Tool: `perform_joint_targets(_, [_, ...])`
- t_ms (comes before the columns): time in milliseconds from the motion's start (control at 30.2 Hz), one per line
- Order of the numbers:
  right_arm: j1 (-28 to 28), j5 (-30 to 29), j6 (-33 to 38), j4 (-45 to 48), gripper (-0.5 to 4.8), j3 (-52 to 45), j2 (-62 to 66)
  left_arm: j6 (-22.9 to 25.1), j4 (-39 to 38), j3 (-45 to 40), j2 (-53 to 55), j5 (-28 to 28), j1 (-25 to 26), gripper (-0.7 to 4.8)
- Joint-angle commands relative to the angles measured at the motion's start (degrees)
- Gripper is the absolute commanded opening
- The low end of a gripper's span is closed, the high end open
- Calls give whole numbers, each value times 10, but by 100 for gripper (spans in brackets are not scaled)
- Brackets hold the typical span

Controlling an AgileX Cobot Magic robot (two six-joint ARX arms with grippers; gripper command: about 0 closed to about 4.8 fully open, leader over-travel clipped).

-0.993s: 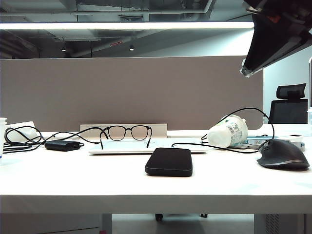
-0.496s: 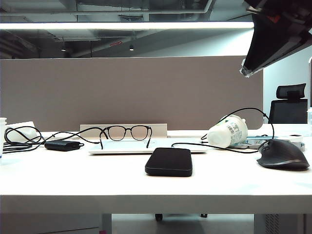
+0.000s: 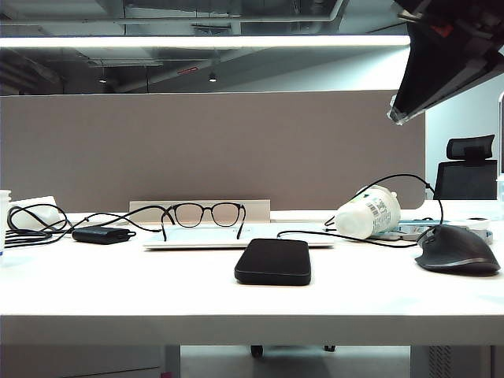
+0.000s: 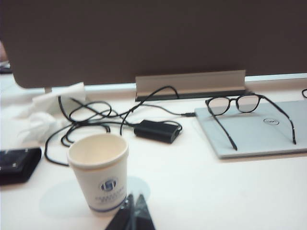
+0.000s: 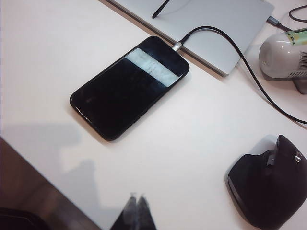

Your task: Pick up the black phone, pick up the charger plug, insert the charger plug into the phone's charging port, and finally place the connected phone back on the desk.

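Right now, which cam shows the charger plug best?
The right wrist view: the charger plug shows from above, its silvery tip at the short edge of the black phone. In the exterior view the phone hides it; only cable shows. The left wrist view misses it. Both grippers are shut, off the phone.

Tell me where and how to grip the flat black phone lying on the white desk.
Grip the flat black phone across its two long edges near mid-length, coming straight down from above. It lies flat, screen up, on the white desk, so only the thin sides offer purchase. Stay clear of the short edge where the silvery charger plug sits. The right pincer, shut, hangs nearest it.
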Motion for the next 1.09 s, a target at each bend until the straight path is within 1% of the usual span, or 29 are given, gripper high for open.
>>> perform_joint_targets(33, [1, 0, 2, 8, -1, 2, -2, -6, -2, 0, 0, 2, -2, -6])
perform_joint_targets(232, [1, 0, 2, 8, -1, 2, -2, -6, -1, 0, 0, 2, -2, -2])
perform_joint_targets(265, [1, 0, 2, 7, -1, 2, -2, -5, -2, 0, 0, 2, -2, 8])
perform_joint_targets(298, [1, 0, 2, 8, -1, 2, -2, -6, -1, 0, 0, 2, -2, 29])
perform_joint_targets(993, [0, 2, 2, 10, -1, 1, -7, -6, -3, 0, 0, 4, -2, 28])
perform_joint_targets(1092, [-19, 20, 2, 28, -1, -16, -30, -6, -3, 0, 0, 4, -2, 28])
